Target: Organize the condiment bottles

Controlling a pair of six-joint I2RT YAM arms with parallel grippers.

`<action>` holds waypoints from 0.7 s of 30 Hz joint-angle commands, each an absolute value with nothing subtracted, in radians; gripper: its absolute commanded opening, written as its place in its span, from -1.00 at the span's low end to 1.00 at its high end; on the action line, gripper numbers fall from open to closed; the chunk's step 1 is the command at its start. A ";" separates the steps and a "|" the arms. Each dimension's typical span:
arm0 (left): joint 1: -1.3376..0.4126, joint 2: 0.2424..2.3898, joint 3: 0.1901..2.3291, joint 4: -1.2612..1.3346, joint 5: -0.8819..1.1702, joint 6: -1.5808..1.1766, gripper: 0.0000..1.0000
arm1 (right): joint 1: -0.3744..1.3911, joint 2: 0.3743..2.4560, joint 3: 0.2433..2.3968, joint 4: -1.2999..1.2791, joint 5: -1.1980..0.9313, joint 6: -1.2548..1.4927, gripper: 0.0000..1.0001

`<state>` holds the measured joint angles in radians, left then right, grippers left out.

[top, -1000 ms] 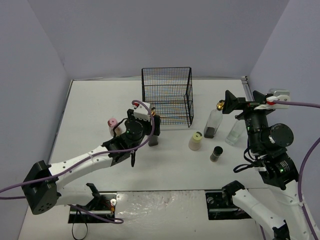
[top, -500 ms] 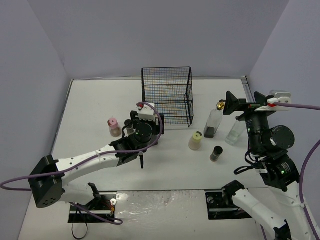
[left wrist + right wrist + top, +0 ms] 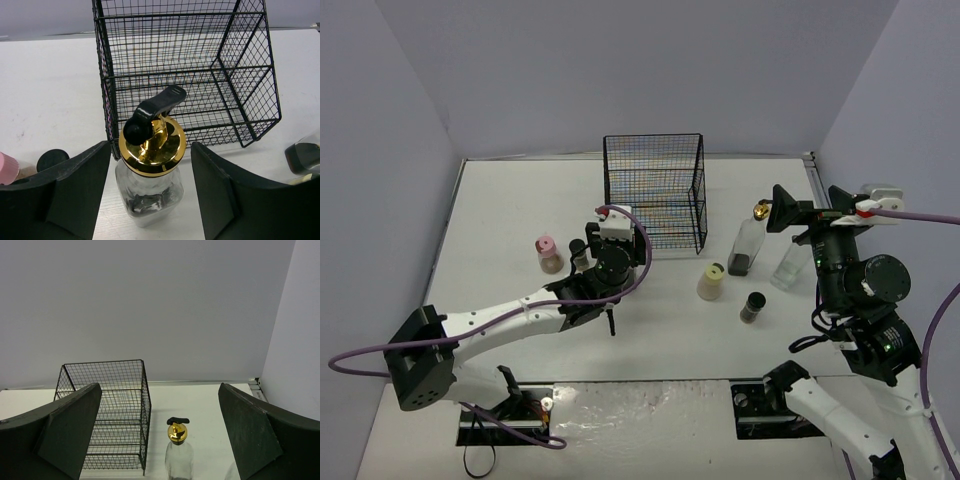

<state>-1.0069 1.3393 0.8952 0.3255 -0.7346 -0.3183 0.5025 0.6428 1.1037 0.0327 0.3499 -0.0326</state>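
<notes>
Left wrist: upright bottle (image 3: 151, 170), spout (image 3: 156, 107) toward rack (image 3: 165, 45)

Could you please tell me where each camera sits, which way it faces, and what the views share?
Top external: high behind the bases, looking down on the white table and black wire rack; the left arm and right arm show.
Left wrist: low on the left arm, facing the rack past a gold-spouted glass bottle standing between its open jaws.
Right wrist: on the raised right arm, facing the back wall over the rack and another gold-spouted bottle; its open jaws frame the sides.
Shared: all three see the rack.
</notes>
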 commanded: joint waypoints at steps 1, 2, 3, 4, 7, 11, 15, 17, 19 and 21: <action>-1.011 1.338 0.955 0.413 -0.760 -0.311 0.20 | 0.513 0.640 1.105 0.101 0.373 -0.052 1.00; -1.010 1.339 0.954 0.415 -0.760 -0.311 0.20 | 0.514 0.640 1.105 0.101 0.373 -0.053 1.00; -1.009 1.339 0.954 0.416 -0.763 -0.312 0.20 | 0.514 0.640 1.106 0.101 0.373 -0.053 1.00; -1.009 1.340 0.954 0.416 -0.766 -0.313 0.19 | 0.514 0.640 1.106 0.100 0.373 -0.052 1.00; -1.011 1.344 0.953 0.420 -0.771 -0.313 0.18 | 0.515 0.640 1.106 0.100 0.373 -0.052 1.00; -1.011 1.347 0.946 0.437 -0.778 -0.308 0.12 | 0.518 0.641 1.104 0.100 0.371 -0.052 1.00; -1.010 1.353 0.943 0.445 -0.776 -0.305 -0.03 | 0.519 0.641 1.104 0.098 0.370 -0.055 1.00; -1.011 1.350 0.938 0.458 -0.776 -0.297 -0.15 | 0.520 0.641 1.104 0.098 0.370 -0.055 1.00; -1.011 1.331 0.922 0.467 -0.779 -0.288 -0.32 | 0.520 0.641 1.104 0.097 0.370 -0.055 1.00; -1.011 1.309 0.909 0.468 -0.779 -0.279 -0.45 | 0.523 0.641 1.103 0.097 0.371 -0.058 1.00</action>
